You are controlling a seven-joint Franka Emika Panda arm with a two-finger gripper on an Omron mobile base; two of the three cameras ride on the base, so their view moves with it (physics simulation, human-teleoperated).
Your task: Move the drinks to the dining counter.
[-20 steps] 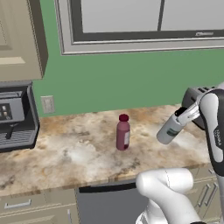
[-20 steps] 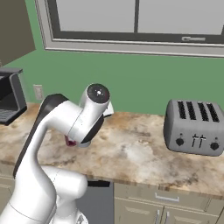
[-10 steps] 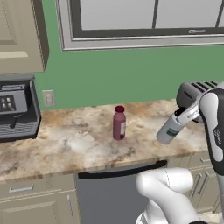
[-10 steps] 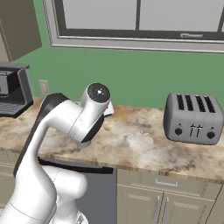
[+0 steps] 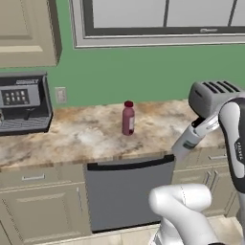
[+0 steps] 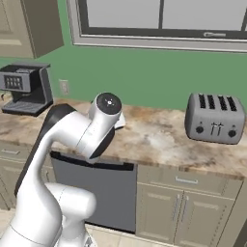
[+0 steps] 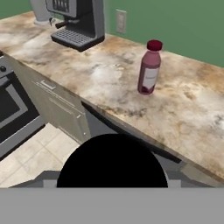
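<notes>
The dark red bottle (image 5: 128, 118) with its red cap stands upright on the marbled bench (image 5: 86, 136), about midway along it and apart from everything else there; in the hand view the same bottle (image 7: 149, 68) stands beyond the bench's front edge, with a pale label on its side. The pale grey bottle (image 5: 187, 140) with a black cap is held tilted in the air off the bench's front edge, cap end high, over the cabinet fronts to the right of the dishwasher (image 5: 129, 191); the fingers (image 5: 200, 128) are closed around its upper part, and its black cap fills the bottom middle of the hand view. A black coffee machine (image 5: 24, 104) sits at the left end of the bench below a beige wall cabinet (image 5: 28, 31); a silver toaster (image 6: 214, 118) stands on the bench well to the right; a window (image 5: 162, 19) runs along the green wall above.
</notes>
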